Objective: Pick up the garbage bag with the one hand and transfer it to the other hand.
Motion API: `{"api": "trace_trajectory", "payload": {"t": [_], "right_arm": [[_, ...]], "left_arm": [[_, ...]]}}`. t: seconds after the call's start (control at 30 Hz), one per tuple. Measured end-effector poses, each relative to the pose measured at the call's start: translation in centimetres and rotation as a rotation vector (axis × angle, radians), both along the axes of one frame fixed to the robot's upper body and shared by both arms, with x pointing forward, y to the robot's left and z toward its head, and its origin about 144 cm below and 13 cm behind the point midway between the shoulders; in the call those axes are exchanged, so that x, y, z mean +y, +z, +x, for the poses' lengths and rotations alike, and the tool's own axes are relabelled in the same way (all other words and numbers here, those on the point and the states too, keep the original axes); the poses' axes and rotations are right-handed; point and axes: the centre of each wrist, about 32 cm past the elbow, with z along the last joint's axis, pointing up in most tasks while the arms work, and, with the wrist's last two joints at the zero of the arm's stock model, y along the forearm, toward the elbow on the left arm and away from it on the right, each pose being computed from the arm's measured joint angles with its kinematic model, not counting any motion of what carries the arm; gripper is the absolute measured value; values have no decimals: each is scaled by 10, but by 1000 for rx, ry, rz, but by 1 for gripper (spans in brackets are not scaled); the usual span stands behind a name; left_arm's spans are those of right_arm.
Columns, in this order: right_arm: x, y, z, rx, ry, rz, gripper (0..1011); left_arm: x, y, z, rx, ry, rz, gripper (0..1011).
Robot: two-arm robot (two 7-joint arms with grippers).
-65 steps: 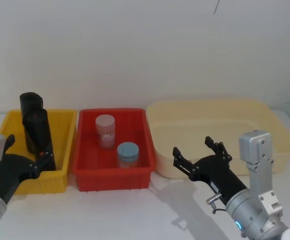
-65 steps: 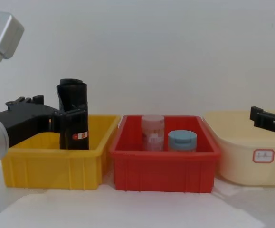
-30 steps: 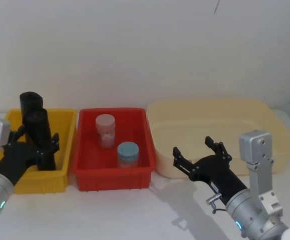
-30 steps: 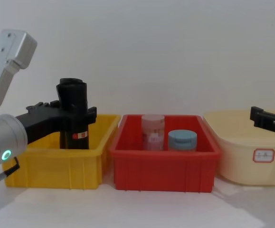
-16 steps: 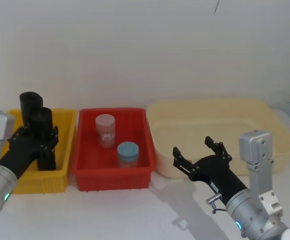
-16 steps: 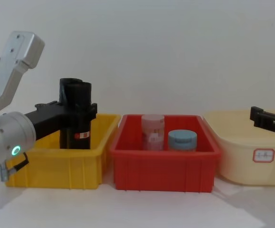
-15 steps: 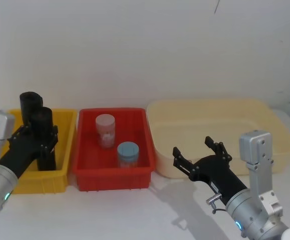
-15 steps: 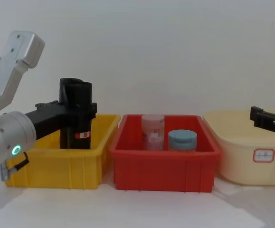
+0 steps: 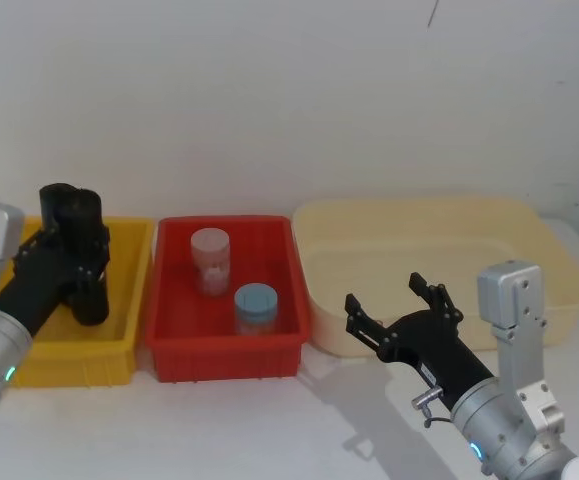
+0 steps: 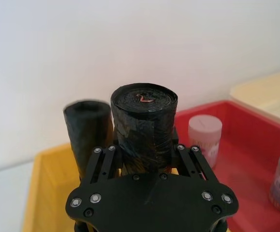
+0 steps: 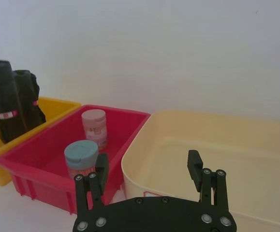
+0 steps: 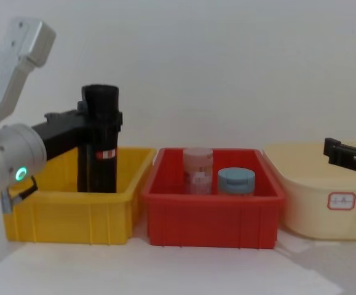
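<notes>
The garbage bag point(image 9: 88, 262), a smooth black roll with a red-and-white label band, stands upright in the yellow bin point(image 9: 72, 362), its lower end below the rim. My left gripper point(image 9: 73, 262), on the green-lit silver arm, is shut on it around the upper half. The chest view shows the garbage bag point(image 12: 102, 132) held by the left gripper point(image 12: 101, 120) with the band below the fingers. In the left wrist view the garbage bag point(image 10: 144, 118) sits between the fingers point(image 10: 104, 162). My right gripper point(image 9: 401, 304) hovers open over the table, in front of the cream tub.
A second, rougher black roll point(image 9: 57, 200) stands behind the held one in the yellow bin. The red bin point(image 9: 224, 357) in the middle holds a pink jar point(image 9: 210, 260) and a blue-lidded jar point(image 9: 255, 307). A cream tub point(image 9: 424, 232) sits at the right.
My left gripper closed around the garbage bag and has raised it; its label band sits clearly higher above the bin rim than before. The right arm has not moved.
</notes>
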Motion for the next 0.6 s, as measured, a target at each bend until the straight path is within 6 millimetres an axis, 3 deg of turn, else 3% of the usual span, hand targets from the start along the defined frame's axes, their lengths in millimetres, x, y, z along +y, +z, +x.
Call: {"api": "trace_trajectory", "payload": {"t": [0.6], "right_arm": [[0,0,0,0,0,0,1001]], "left_arm": [[-17,61,10,-114,-148,87,475]]}}
